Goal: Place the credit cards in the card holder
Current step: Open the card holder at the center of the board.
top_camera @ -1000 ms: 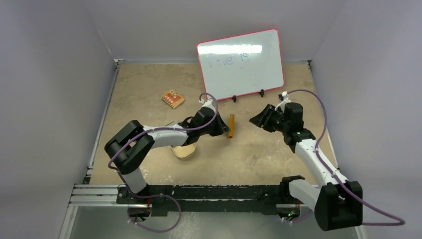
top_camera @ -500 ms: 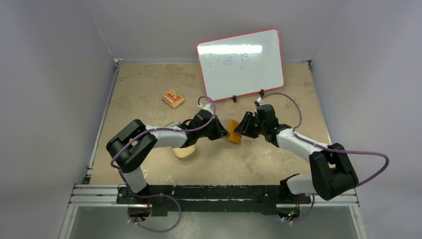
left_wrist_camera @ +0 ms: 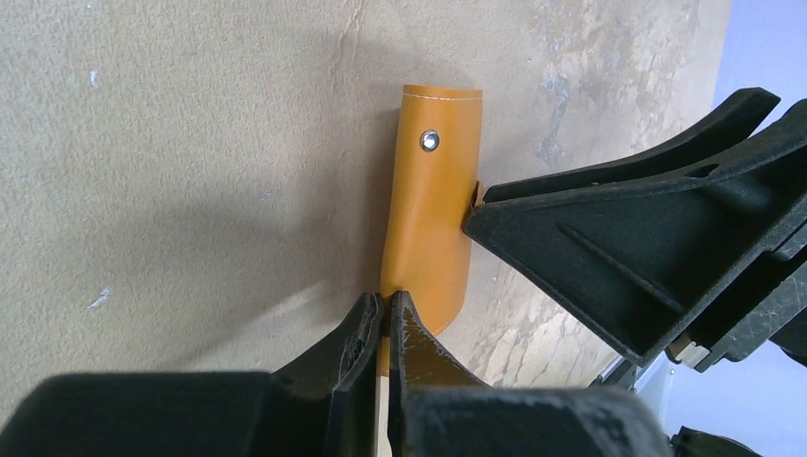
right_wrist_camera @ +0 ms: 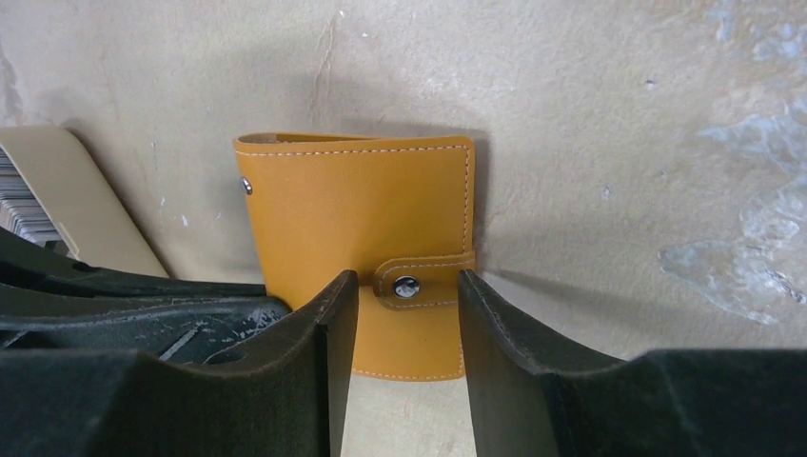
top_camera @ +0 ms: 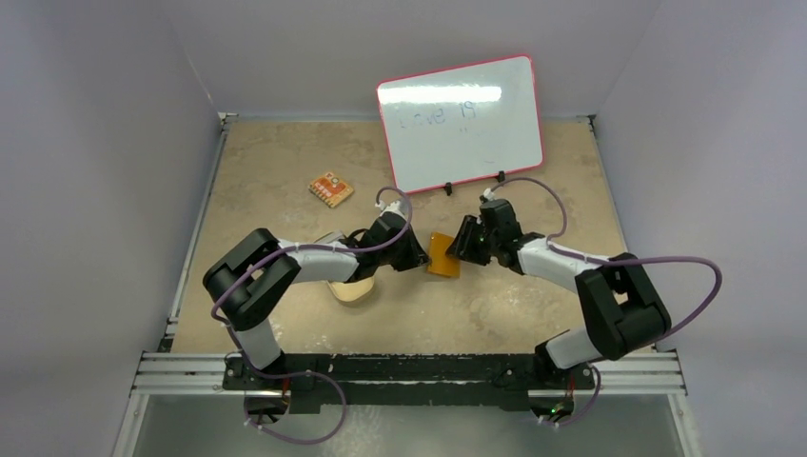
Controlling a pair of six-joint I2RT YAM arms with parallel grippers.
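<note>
The orange card holder (top_camera: pixel 442 255) stands off the table between both grippers, closed, its snap strap (right_wrist_camera: pixel 407 287) fastened. My left gripper (left_wrist_camera: pixel 385 309) is shut on the holder's near edge (left_wrist_camera: pixel 433 209). My right gripper (right_wrist_camera: pixel 404 295) is open, its fingers either side of the snap strap, and one fingertip (left_wrist_camera: pixel 481 211) touches the holder's side. Grey credit cards (right_wrist_camera: pixel 17 205) show as a striped stack in the tan dish (right_wrist_camera: pixel 71 195) at the far left of the right wrist view. In the top view the left arm hides them.
The tan oval dish (top_camera: pixel 352 288) sits under the left forearm. An orange patterned flat piece (top_camera: pixel 330 189) lies at the back left. A red-framed whiteboard (top_camera: pixel 462 122) stands upright at the back, just behind the grippers.
The right arm has moved a little left and down to the card holder. The holder has turned from edge-on to showing its broad face. The left gripper keeps its grip.
</note>
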